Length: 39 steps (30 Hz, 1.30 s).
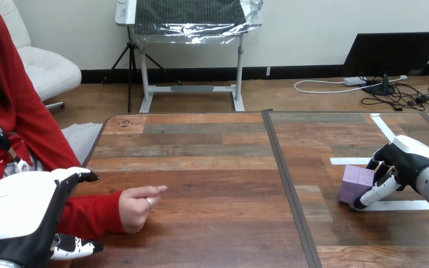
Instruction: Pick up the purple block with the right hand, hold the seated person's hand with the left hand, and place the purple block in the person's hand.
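A purple block (pixel 354 181) sits on the table at the right, next to white tape strips. My right hand (pixel 405 162) comes in from the right edge and closes on it: fingers reach over the block's far side and the thumb lies along its near right edge. The person's hand (pixel 139 207) rests on the table at lower left, loosely curled with one finger pointing right. My left hand (pixel 22 206) is at the bottom left corner, open. Its fingers stretch past the far side of the person's red sleeve (pixel 89 215) and its thumb lies on the near side, with no visible grip.
The wooden table (pixel 212 162) has a dark seam (pixel 285 178) running front to back between the person's hand and the block. White tape strips (pixel 396 205) mark the right part. A small dark logo is printed at the far left corner.
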### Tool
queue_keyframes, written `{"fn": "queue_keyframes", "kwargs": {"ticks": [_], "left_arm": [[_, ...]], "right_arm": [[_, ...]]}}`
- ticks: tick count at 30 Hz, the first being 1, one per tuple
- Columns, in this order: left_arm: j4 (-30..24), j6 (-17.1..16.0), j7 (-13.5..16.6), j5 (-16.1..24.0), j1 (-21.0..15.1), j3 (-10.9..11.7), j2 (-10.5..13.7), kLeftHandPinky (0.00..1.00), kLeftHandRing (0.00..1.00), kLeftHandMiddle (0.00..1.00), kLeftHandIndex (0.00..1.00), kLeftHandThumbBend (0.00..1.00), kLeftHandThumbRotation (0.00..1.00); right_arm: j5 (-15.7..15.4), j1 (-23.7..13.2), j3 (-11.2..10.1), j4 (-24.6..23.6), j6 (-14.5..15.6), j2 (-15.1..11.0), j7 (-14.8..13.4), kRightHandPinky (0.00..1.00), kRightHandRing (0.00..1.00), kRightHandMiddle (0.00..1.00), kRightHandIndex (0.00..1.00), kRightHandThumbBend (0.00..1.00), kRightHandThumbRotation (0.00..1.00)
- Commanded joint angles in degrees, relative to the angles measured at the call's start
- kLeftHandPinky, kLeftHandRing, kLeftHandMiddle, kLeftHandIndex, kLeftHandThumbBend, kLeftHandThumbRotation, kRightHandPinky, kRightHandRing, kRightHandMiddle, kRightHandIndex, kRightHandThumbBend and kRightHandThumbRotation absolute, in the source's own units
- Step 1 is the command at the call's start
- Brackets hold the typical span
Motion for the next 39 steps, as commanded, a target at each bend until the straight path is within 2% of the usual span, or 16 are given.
{"fn": "queue_keyframes", "kwargs": {"ticks": [1,20,27,39], "left_arm": [[2.4,1.5,0.4,0.9,-4.9,-1.6,2.5,0.70,0.76,0.78,0.75,1.00,0.16],[14.1,1.6,2.8,-0.5,-12.4,-5.8,6.1,0.73,0.77,0.77,0.75,1.00,0.14],[17.2,2.5,1.6,-0.8,-14.9,-7.4,7.0,0.75,0.78,0.77,0.75,1.00,0.14],[22.0,3.3,1.4,-1.1,-18.6,-10.6,8.5,0.78,0.79,0.78,0.76,1.00,0.15]], "right_arm": [[0.7,-3.2,-1.1,-1.5,-1.1,0.5,-1.4,0.53,0.55,0.55,0.50,0.84,0.00],[0.2,-3.4,-0.8,-2.0,-2.8,0.2,-2.4,0.48,0.51,0.52,0.49,0.84,0.00],[0.5,-3.6,-1.1,-2.0,-3.3,0.2,-2.3,0.46,0.48,0.51,0.50,0.84,0.00],[1.1,-3.6,-1.6,-2.2,-4.9,0.2,-2.7,0.42,0.46,0.49,0.49,0.85,0.00]]}}
